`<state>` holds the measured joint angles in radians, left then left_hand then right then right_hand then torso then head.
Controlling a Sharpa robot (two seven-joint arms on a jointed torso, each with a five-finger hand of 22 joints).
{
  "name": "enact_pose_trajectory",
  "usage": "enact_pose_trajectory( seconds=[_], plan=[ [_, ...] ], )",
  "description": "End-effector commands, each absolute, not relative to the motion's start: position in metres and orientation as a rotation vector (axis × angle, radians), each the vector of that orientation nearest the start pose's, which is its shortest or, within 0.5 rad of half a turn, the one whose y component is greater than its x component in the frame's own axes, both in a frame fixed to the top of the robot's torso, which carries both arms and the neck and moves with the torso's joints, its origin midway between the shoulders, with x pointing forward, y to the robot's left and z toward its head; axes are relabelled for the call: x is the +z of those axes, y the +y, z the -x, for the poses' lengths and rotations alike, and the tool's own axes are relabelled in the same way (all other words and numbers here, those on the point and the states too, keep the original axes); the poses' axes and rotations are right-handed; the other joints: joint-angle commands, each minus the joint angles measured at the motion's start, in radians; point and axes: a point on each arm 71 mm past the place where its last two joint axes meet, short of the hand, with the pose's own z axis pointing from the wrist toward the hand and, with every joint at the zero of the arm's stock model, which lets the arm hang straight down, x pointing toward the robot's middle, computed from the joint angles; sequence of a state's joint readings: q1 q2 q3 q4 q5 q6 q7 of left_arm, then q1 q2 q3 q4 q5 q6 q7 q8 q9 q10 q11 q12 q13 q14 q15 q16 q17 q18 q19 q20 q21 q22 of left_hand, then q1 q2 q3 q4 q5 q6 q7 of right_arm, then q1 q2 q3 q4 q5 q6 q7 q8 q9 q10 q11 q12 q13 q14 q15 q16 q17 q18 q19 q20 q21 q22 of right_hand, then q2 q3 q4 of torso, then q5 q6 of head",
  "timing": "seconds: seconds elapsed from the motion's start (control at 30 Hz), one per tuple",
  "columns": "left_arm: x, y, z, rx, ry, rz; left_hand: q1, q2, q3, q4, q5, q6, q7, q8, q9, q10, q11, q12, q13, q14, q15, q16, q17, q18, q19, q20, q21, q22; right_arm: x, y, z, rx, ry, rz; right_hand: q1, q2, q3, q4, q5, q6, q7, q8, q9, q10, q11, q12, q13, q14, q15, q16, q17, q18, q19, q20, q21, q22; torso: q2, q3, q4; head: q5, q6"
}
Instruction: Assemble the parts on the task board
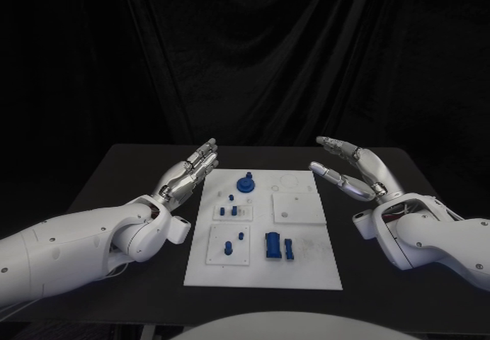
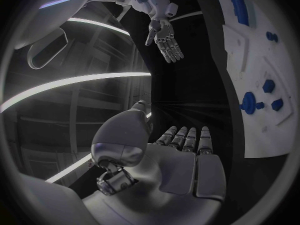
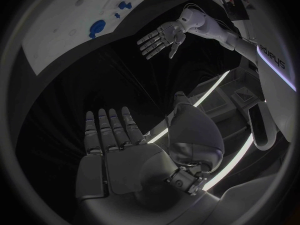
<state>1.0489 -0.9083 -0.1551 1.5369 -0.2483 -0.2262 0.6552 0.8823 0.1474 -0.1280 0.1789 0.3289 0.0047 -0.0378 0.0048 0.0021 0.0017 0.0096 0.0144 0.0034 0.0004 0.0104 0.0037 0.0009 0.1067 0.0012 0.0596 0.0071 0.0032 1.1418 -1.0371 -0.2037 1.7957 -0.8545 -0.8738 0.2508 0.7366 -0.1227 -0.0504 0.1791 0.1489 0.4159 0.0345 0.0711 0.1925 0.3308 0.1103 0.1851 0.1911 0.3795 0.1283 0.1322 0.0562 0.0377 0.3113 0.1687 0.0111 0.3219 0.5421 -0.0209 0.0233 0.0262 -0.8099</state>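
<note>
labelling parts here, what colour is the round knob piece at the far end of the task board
Blue. The round knob piece stands on the white task board, clearest in the head view.

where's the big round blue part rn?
In the head view the round blue part stands on the far end of the task board, left of its centre line. It is nearer the left hand than the right hand; neither touches it.
</note>
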Motion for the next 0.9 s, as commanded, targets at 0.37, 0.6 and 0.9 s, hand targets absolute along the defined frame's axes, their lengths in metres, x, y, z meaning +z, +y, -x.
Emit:
enact_pose_trajectory(
  seconds=[0.37,0.6,0.9],
  plan=[
    [-0.231,0.199,-0.458,-1.282,1.256,1.148,-0.495,-0.147,0.128,-0.101,-0.184,-0.005,0.038,-0.005,-0.002,-0.002,-0.010,-0.014,-0.003,0.000,-0.010,-0.004,-0.001,-0.107,-0.001,-0.060,-0.007,-0.003,-0.219,-0.213,-0.436,1.126,1.329,-0.865,-0.413,0.123,0.050,-0.098,-0.149,-0.233,-0.034,-0.071,-0.108,-0.184,-0.110,-0.104,-0.107,-0.212,-0.128,-0.132,-0.056,-0.038,-0.174,-0.095,-0.011,-0.181,0.002,0.0188,-0.0209,-0.023,0.187],
    [-0.225,0.193,-0.462,-1.231,1.220,1.206,-0.587,-0.147,0.128,-0.179,-0.219,-0.005,0.038,-0.005,-0.002,-0.002,-0.010,-0.014,-0.003,0.000,-0.010,-0.004,-0.001,-0.107,-0.001,-0.060,-0.007,-0.003,-0.222,-0.201,-0.452,1.189,1.270,-1.065,-0.489,0.123,0.050,-0.179,-0.149,-0.276,-0.034,-0.071,-0.193,-0.218,-0.110,-0.185,-0.191,-0.251,-0.128,-0.132,-0.056,-0.038,-0.209,-0.169,-0.011,-0.214,0.002,0.0209,-0.0233,-0.026,0.210],
    [-0.224,0.192,-0.462,-1.229,1.218,1.209,-0.684,-0.147,0.128,-0.179,-0.255,-0.005,0.038,-0.005,-0.002,-0.002,-0.010,-0.014,-0.003,0.000,-0.010,-0.004,-0.001,-0.107,-0.001,-0.060,-0.007,-0.003,-0.224,-0.193,-0.461,1.228,1.219,-1.205,-0.571,0.123,0.050,-0.179,-0.149,-0.321,-0.034,-0.071,-0.193,-0.253,-0.110,-0.185,-0.191,-0.292,-0.128,-0.132,-0.056,-0.038,-0.239,-0.169,-0.011,-0.250,0.002,0.0209,-0.0233,-0.026,0.210]
  ],
)
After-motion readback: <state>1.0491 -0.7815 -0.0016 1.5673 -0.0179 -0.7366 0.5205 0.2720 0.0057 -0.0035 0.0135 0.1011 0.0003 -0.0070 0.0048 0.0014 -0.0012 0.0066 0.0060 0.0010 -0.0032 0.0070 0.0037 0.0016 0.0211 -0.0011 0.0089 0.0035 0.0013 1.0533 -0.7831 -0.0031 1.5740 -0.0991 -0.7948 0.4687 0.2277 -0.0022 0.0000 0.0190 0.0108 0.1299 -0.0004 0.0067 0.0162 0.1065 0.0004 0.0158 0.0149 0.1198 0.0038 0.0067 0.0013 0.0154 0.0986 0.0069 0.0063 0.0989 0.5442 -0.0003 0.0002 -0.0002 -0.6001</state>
